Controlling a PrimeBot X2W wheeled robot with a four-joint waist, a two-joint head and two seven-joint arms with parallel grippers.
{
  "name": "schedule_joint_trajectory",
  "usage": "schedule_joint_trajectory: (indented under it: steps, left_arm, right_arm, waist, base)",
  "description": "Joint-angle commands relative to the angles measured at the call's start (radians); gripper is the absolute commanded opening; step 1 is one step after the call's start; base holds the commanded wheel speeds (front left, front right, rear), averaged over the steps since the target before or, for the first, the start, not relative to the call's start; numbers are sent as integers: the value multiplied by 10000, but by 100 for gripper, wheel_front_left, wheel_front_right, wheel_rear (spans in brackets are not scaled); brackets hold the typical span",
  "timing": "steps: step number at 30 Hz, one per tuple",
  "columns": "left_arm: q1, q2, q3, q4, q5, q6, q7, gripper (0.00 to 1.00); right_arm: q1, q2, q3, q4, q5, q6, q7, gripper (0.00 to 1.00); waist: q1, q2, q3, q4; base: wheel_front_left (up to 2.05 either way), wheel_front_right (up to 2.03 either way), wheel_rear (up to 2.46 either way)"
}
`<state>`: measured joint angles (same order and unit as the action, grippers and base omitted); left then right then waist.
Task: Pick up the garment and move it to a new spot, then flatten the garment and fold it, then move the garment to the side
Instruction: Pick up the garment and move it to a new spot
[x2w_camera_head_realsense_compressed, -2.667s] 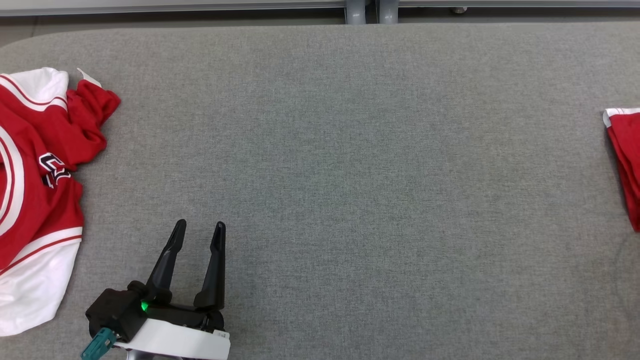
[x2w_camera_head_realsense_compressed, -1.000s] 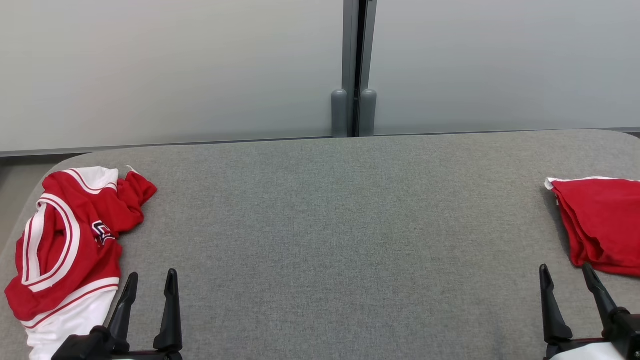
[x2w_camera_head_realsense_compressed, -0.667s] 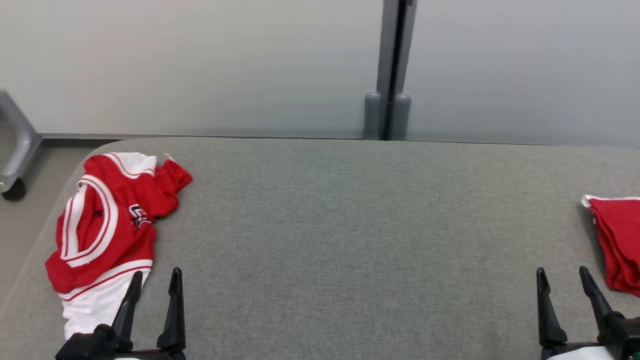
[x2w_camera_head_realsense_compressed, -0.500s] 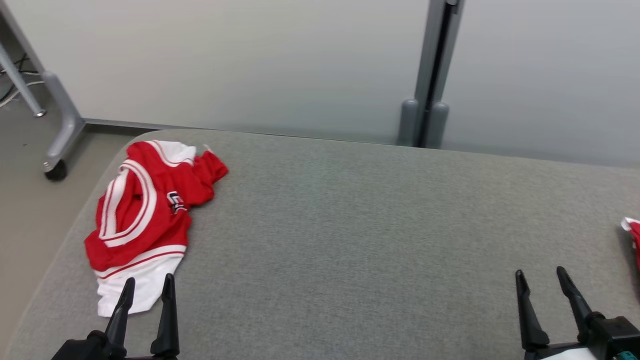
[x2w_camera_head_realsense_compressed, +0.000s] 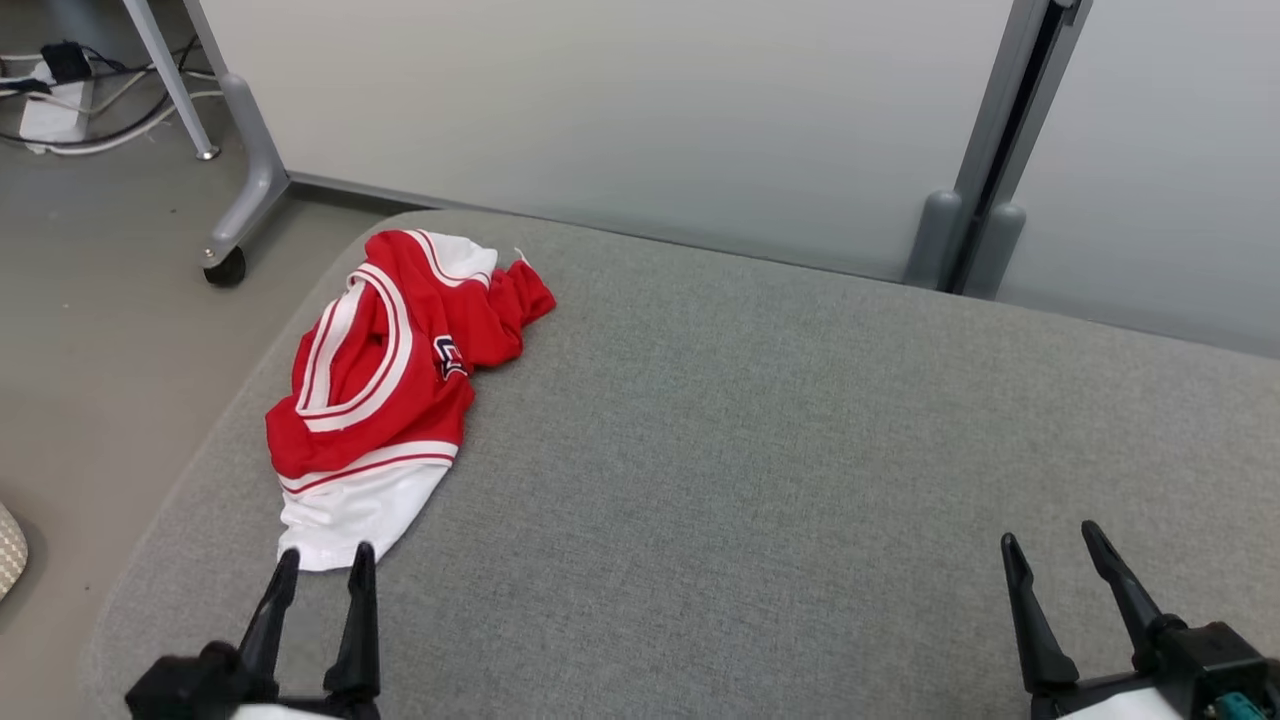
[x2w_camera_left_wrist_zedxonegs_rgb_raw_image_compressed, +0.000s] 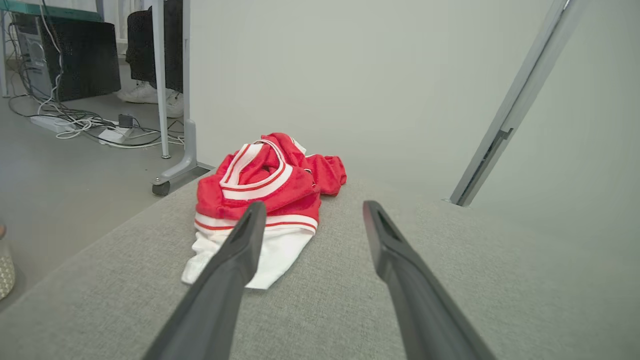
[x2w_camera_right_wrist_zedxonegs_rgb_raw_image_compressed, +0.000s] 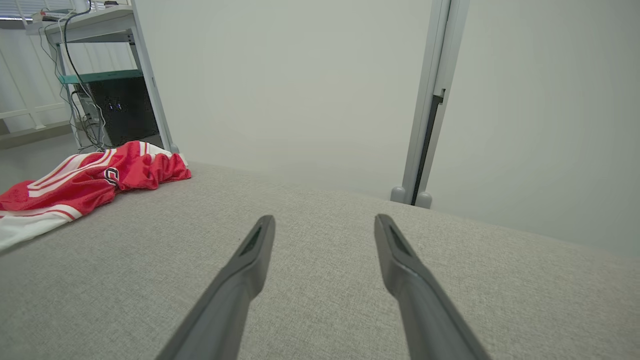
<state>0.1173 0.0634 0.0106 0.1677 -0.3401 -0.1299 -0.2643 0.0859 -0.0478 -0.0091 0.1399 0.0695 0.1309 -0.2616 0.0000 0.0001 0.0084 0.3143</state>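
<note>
Left claw (x2w_camera_head_realsense_compressed: 326, 552), spread wide, just beside the crumpled red-and-white garment (x2w_camera_head_realsense_compressed: 385, 375)

My head camera looks down across the grey table (x2w_camera_head_realsense_compressed: 760, 450). The 2 wrist cameras sit low, facing the wall (x2w_camera_left_wrist_zedxonegs_rgb_raw_image_compressed: 350, 75); all 3 share the garment (x2w_camera_head_realsense_compressed: 380, 400).

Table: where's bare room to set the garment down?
Bare: the middle and right of the table, from the jersey to the right gripper and back to the wall post. Crowded: the left end, where the jersey lies just ahead of the left gripper.
</note>
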Motion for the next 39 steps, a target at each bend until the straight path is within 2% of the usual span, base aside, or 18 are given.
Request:
schedule_joint_trajectory:
  steps: [1, 8, 13, 16, 19, 27, 28, 29, 30, 35, 39]
  left_arm:
    - [-522, 175, -100, 155, -89, -15, 0, 100]
    - [-3269, 922, -922, 2173, -911, -15, 652, 100]
    - [-5137, 1705, -1543, 3811, -2002, -9, 2061, 100]
    - [-5997, 2263, -1783, 4671, -2615, -9, 2739, 100]
    - [-6514, 2573, -1876, 5531, -3029, -9, 3108, 100]
    - [-6900, 2808, -2162, 7068, -3882, -9, 3174, 100]
    - [-6862, 2806, -2259, 7135, -3989, -9, 3224, 84]
    - [-6840, 2813, -2390, 7085, -4096, -11, 3277, 8]
    - [-6796, 2842, -2513, 6981, -4225, -12, 3280, 0]
    - [-6456, 3082, -2904, 5925, -4767, -12, 2828, 0]
    - [-5987, 3124, -3305, 4291, -5130, -12, 2664, 0]
  right_arm:
    - [-195, -56, -64, -76, -88, -3, -50, 100]
    - [-1001, -55, -144, -316, -856, -3, -50, 100]
    - [-1561, -50, 97, -247, -1119, -3, -52, 100]
    - [-1800, -68, 211, -189, -1107, -5, -52, 100]
    - [-2011, -50, 368, -162, -977, -3, -51, 100]
    - [-2261, -54, 519, -110, -624, -5, -51, 100]
    - [-2254, -51, 510, -99, -587, -3, -52, 100]
    - [-2266, -51, 503, -80, -560, -3, -52, 100]
    - [-2285, -54, 475, -67, -542, -3, -52, 100]
    - [-2127, -53, 367, 44, -254, -3, -51, 100]
    - [-1875, -54, 442, 175, 109, -3, -51, 100]
  waist:
    - [0, -1, 425, -33]
    - [0, -1, 2285, -355]
    - [0, -1, 3241, -788]
    - [0, -1, 3540, -1084]
    - [0, -1, 3731, -1371]
    - [0, -1, 3885, -1815]
    - [0, -1, 3854, -1837]
    - [0, -1, 3814, -1857]
    - [0, -1, 3755, -1874]
    - [0, -1, 3119, -1940]
    - [0, -1, 2355, -2092]
  base:
    - [0, 0, 0]
    - [0, 0, 0]
    - [0, 0, 0]
    - [0, 0, 0]
    - [0, 0, 0]
    - [0, 0, 0]
    - [0, 0, 0]
    - [0, 0, 0]
    - [0, 0, 0]
    - [0, 0, 0]
    - [0, 0, 0]
